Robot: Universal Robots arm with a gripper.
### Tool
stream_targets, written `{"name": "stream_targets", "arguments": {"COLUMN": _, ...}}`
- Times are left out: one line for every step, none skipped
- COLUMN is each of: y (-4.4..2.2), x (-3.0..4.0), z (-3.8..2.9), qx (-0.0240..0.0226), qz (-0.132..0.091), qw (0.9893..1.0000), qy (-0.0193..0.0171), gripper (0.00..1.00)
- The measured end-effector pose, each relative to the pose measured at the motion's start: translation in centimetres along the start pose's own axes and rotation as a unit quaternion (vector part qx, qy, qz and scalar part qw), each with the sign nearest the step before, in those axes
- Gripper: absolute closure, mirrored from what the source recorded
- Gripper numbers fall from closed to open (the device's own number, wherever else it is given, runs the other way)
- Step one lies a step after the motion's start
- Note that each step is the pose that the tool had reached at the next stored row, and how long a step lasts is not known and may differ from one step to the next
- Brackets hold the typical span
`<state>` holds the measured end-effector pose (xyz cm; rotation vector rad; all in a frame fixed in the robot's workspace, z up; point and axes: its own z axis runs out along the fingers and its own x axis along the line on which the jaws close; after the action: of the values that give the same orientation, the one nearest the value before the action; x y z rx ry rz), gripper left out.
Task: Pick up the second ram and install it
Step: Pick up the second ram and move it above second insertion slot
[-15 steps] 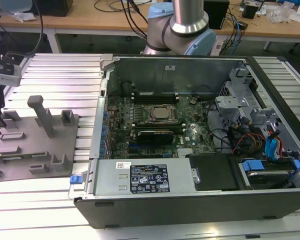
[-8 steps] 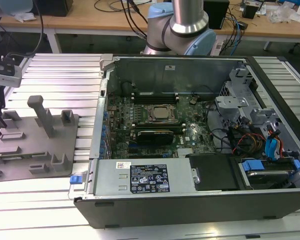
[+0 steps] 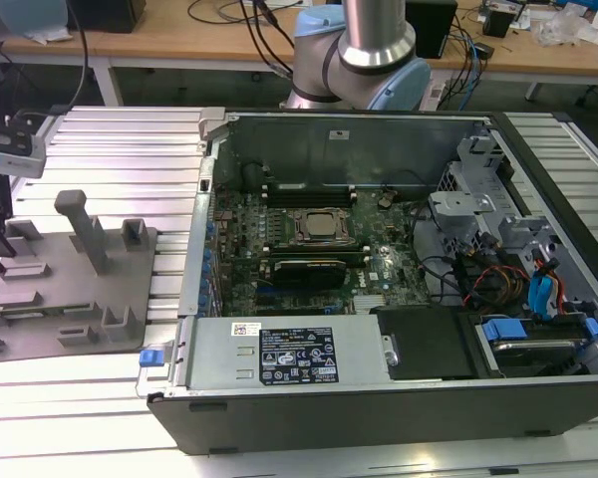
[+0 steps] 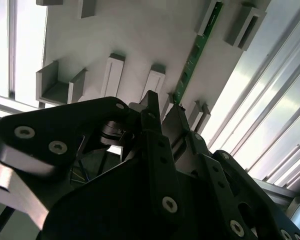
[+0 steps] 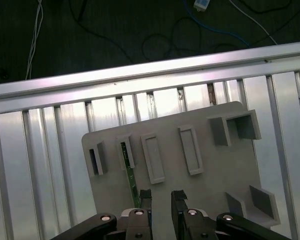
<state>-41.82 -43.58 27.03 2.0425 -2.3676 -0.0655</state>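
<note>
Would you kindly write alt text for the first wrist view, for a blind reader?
The open claw hovers over a grey tray of upright posts, with the thin green ram stick just beside one fingertip. The tray lies on a slatted metal table.

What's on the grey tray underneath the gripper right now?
A green RAM stick stands on edge in the grey tray, among rectangular holders. The gripper, jaws apart, covers one end of the stick and part of the tray.

second ram (image 5: 130,176) end behind claw (image 5: 161,196), grey tray (image 3: 135,279) cut off
</note>
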Motion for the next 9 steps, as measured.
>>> {"name": "stream_targets", "arguments": {"y": -0.05, "x": 0.00, "z": 0.07, "qx": 0.0000, "qz": 0.000, "qw": 1.0000, "qy": 0.0000, "gripper": 0.70}}
{"name": "stream_targets", "arguments": {"y": -0.09, "x": -0.01, "z": 0.11, "qx": 0.0000, "qz": 0.000, "qw": 1.0000, "qy": 0.0000, "gripper": 0.70}}
{"name": "stream_targets", "arguments": {"y": -0.15, "x": -0.01, "z": 0.16, "qx": 0.0000, "qz": 0.000, "qw": 1.0000, "qy": 0.0000, "gripper": 0.70}}
{"name": "stream_targets", "arguments": {"y": -0.34, "x": -0.04, "z": 0.24, "qx": 0.0001, "qz": 0.000, "qw": 1.0000, "qy": 0.0000, "gripper": 0.70}}
{"name": "stream_targets", "arguments": {"y": -0.55, "x": -0.07, "z": 0.29, "qx": 0.0000, "qz": -0.001, "qw": 1.0000, "qy": 0.0000, "gripper": 0.70}}
{"name": "stream_targets", "arguments": {"y": -0.64, "x": -0.08, "z": 0.34, "qx": 0.0000, "qz": -0.001, "qw": 1.0000, "qy": 0.0000, "gripper": 0.70}}
{"name": "stream_targets", "arguments": {"y": -0.72, "x": -0.09, "z": 0.39, "qx": 0.0001, "qz": -0.001, "qw": 1.0000, "qy": 0.0000, "gripper": 0.70}}
{"name": "stream_targets", "arguments": {"y": -0.80, "x": -0.06, "z": 0.45, "qx": 0.0001, "qz": -0.001, "qw": 1.0000, "qy": 0.0001, "gripper": 0.70}}
{"name": "stream_targets", "arguments": {"y": -0.85, "x": -0.02, "z": 0.48, "qx": 0.0000, "qz": -0.001, "qw": 1.0000, "qy": 0.0001, "gripper": 0.70}}
